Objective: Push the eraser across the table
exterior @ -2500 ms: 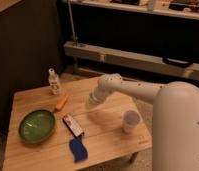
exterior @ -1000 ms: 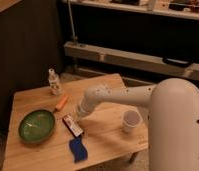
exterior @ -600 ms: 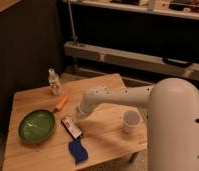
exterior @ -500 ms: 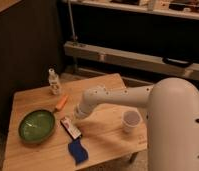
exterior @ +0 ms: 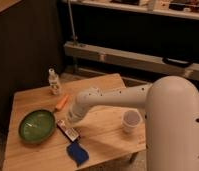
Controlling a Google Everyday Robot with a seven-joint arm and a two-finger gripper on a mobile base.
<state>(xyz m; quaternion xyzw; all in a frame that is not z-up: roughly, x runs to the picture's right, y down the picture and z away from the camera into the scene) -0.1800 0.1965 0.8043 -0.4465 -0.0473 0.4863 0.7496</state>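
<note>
The eraser [exterior: 68,130] is a slim dark bar with a whitish top and reddish edge. It lies on the light wooden table [exterior: 108,90], just right of the green frying pan and above the blue block. My white arm reaches down from the right. Its gripper [exterior: 72,119] hangs right at the eraser's upper right side, close to it or touching it; the arm's end hides the contact.
A green frying pan sits at the left. A blue sponge-like block [exterior: 78,152] lies near the front edge. The pan's orange handle and a small bottle [exterior: 54,82] are behind. A white cup [exterior: 131,121] stands to the right.
The arm has swung left and toward the front from the table's middle to the eraser. The eraser has slid a little to the left, toward the pan.
</note>
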